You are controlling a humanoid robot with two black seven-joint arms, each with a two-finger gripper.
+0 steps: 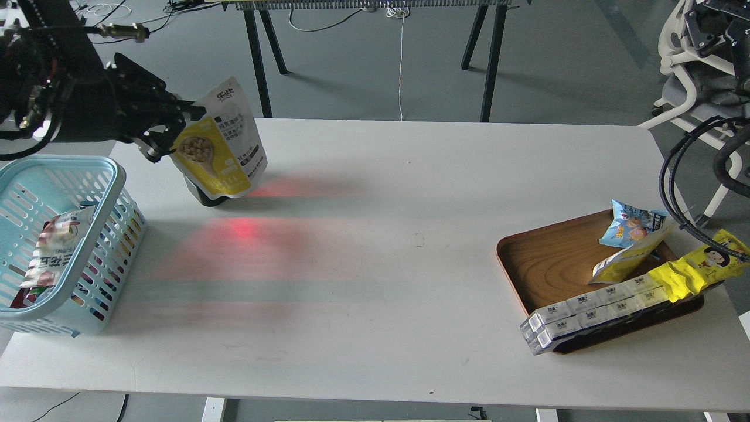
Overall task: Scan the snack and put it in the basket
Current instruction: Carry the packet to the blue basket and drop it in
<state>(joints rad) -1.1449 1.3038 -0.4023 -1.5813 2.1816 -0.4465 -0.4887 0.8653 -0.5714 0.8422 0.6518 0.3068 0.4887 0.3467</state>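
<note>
My left gripper (167,143) is clamped on the left edge of the snack pouch (221,143), which hangs just right of it above a dark scanner (206,196). I judge scanning is underway: I should keep the pouch square to the red glow, then swing it left and down into the blue basket (64,176). My right gripper is only partly visible.

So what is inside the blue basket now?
In the basket lies one red-and-white packet, leaning on the near wall, with at least one more item, dark red and green, under it. The basket's bottom is mostly hidden by its walls. The snack is outside, in the left gripper.
</note>
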